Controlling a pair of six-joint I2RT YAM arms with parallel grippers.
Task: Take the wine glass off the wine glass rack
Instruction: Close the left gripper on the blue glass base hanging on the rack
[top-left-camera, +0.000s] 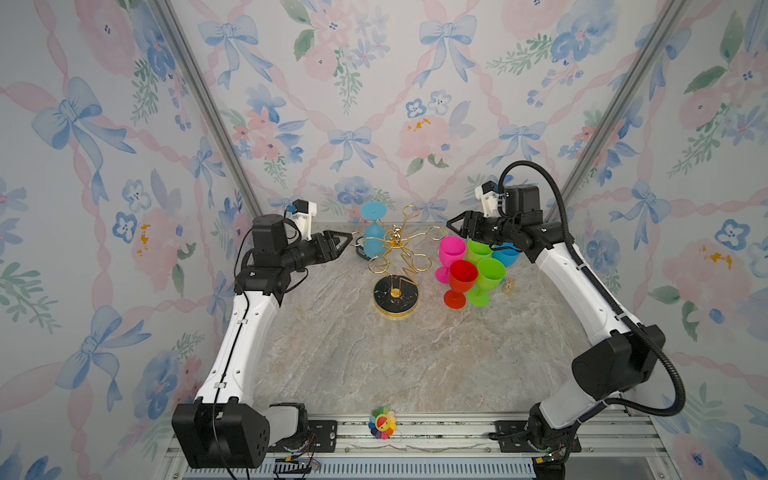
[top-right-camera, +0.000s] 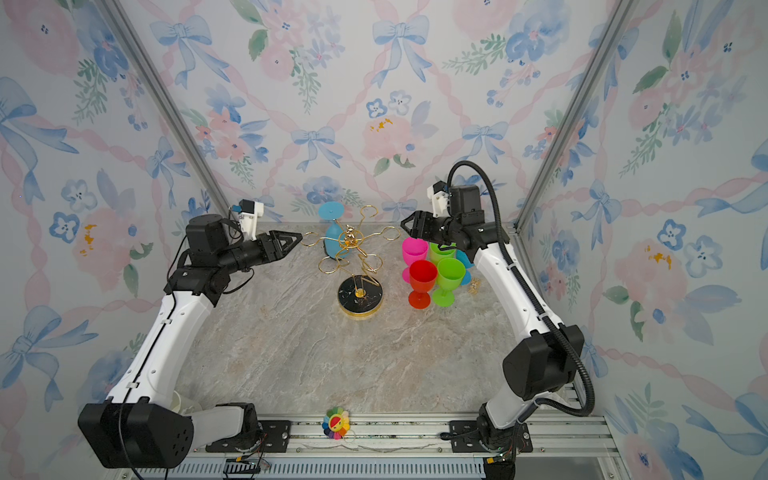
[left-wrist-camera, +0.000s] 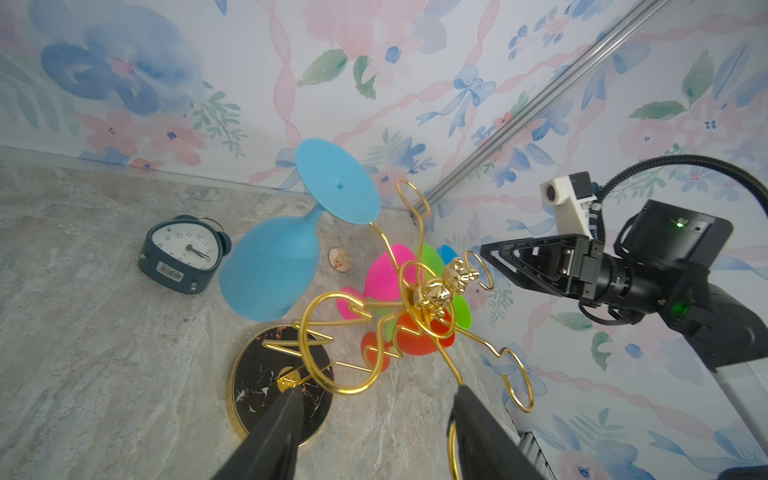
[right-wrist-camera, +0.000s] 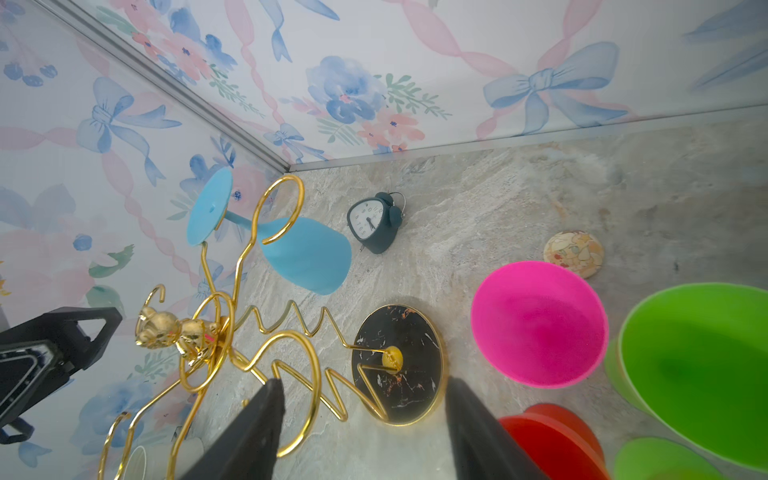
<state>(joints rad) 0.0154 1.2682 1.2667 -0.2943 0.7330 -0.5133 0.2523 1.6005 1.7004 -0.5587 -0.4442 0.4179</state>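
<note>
**At the back of the table (top-left-camera: 374, 365), a blue wine glass (top-left-camera: 371, 243) hangs on the wine glass rack (top-left-camera: 394, 240)**

In both top views a dark alarm clock (left-wrist-camera: 183, 253) is almost wholly hidden behind the wine glass's bowl; only the wrist views show its face. On the right, a cluster of coloured glasses stands upright. Its blue glass (top-left-camera: 506, 255) is largely covered by the right arm, and one green glass (top-left-camera: 478, 249) sits partly behind the pink glass (top-left-camera: 452, 249). A small gold object (top-left-camera: 510, 286) beside the cluster is too small to identify. So is a mottled round disc (right-wrist-camera: 575, 253) lying beyond the pink glass.

The frame edge cuts off both hands in the wrist views. The left hand (left-wrist-camera: 379, 392) has its fingers spread and grips nothing. A gold loop runs just beside one finger, and I cannot tell whether they touch. The right hand (right-wrist-camera: 365, 382) is likewise spread and empty, above the pink glass and near a rack arm.

The table is grey-beige with a marble pattern. The walls (top-left-camera: 374, 83) carry floral paper with blue bows and pink ribbons, with aluminium posts at the corners. A rainbow flower toy (top-left-camera: 382, 422) sits at the front rail.

The wine glass is pale blue, opaque and matte. It hangs upside down and tilted, its round foot caught in a loop on the rack's far-left side. The rack is gold wire, with looped arms spreading from a hub topped by a small gold figure. A zigzag stem rises from a round black marbled base with a gold rim.
</note>
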